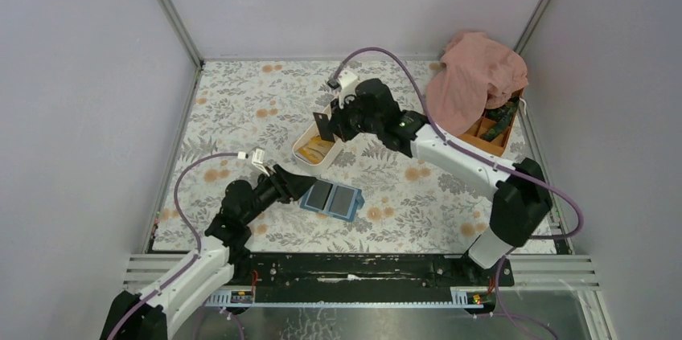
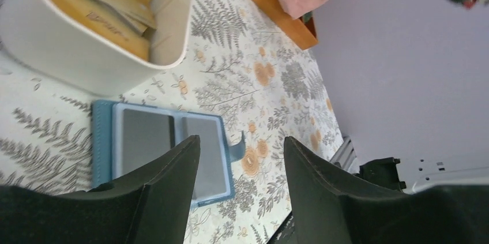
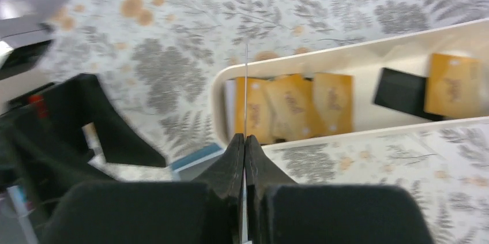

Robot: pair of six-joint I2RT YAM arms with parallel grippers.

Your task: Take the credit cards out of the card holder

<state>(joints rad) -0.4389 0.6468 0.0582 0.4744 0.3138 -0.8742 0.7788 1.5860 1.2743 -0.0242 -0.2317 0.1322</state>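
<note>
The blue card holder (image 1: 331, 198) lies open on the floral table, its grey pockets up; it also shows in the left wrist view (image 2: 155, 140). My left gripper (image 1: 302, 186) is open and empty at the holder's left edge, one finger (image 2: 167, 192) over it. My right gripper (image 1: 330, 126) is shut on a black credit card (image 1: 322, 126), held upright over the near end of the white tray (image 1: 299, 152). That card shows edge-on in the right wrist view (image 3: 246, 88). Several orange cards (image 3: 291, 104) and a black card (image 3: 401, 91) lie in the tray.
An orange compartment box (image 1: 492, 136) stands at the back right, mostly under a pink cloth (image 1: 474, 79). The white tray (image 2: 63, 53) sits just behind the holder. Grey walls close in the table on three sides.
</note>
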